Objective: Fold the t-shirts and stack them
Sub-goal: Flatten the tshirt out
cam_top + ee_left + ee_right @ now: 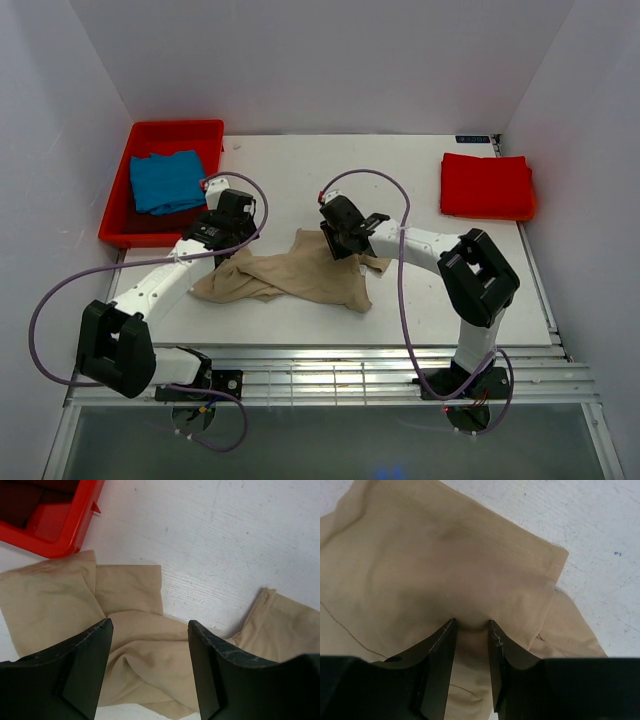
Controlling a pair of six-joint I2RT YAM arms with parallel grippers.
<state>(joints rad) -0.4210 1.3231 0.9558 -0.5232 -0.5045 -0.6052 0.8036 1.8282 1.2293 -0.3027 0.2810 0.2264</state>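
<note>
The tan-beige t-shirt [300, 275] lies crumpled on the white table between my two arms. My left gripper [226, 232] is open and empty, its jaws spread wide just above the shirt's left part [140, 650]. My right gripper [346, 240] is at the shirt's upper right part; its jaws [471, 622] stand partly open over the tan cloth [445, 565] with nothing pinched between them. The blue t-shirt [165, 180] lies folded in the red tray. The red t-shirt [487, 185] lies folded at the far right of the table.
The rigid red plastic tray [175, 132] sits at the far left; its corner [65, 525] is just beyond my left gripper. White walls enclose the table on three sides. Purple cables loop from both arms.
</note>
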